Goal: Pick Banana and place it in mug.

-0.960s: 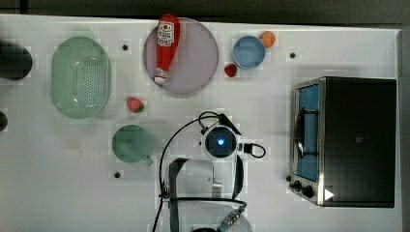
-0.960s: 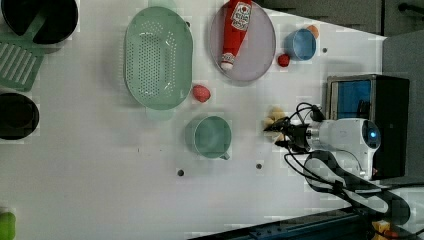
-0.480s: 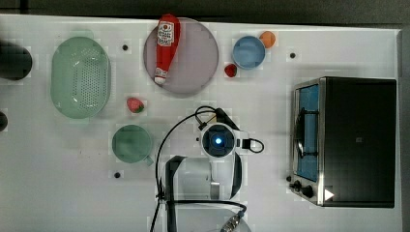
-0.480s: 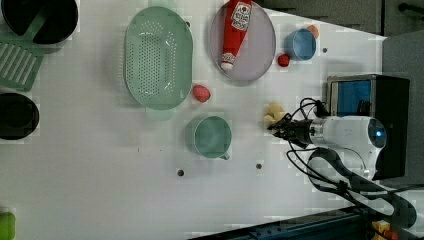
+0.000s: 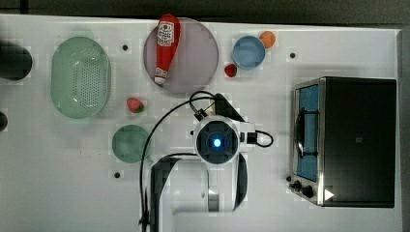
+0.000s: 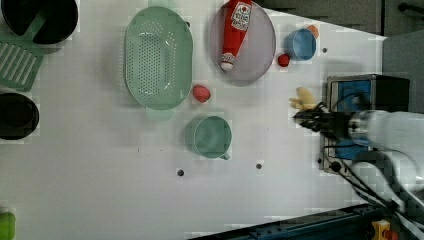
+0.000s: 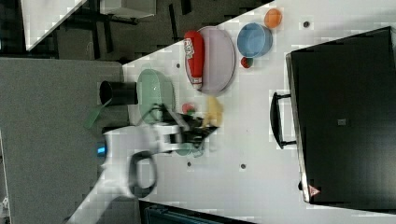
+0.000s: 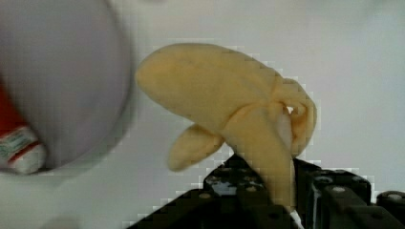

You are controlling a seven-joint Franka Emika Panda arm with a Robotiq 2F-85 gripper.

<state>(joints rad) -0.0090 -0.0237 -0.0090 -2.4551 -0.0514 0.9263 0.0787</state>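
Wrist view, item one: my hand (image 8: 282,191) is closed narrowly on the banana (image 8: 224,95). The dark fingers (image 8: 334,195) clamp one peel end, and the pale yellow body and a loose flap project out beyond them, clear of the white worktop (image 8: 363,71) behind.

Left view: the banana (image 6: 303,98) sits at the tip of my hand (image 6: 306,118), just off the front of the toaster oven (image 6: 367,92). The mug (image 6: 209,137), teal-green with its short handle at the left view's lower right, stands upright on the worktop (image 6: 100,190), well apart from the banana toward the left view's left. It holds nothing that I can see. A strawberry (image 6: 201,93) lies between the mug and the pale green colander (image 6: 158,56), just beside the colander's edge.

Top view: my wrist covers most of the grip, and a small piece of the banana (image 5: 209,111) shows at its upper edge. The mug (image 5: 129,143) lies to the top view's left of my arm. A ketchup bottle (image 5: 166,47) rests across the grey plate (image 5: 196,53). The blue bowl (image 5: 248,51) stands beside that plate, with a small red fruit (image 5: 230,70) near its rim.

Right view: the banana (image 7: 214,114) is held in front of my hand (image 7: 205,128).
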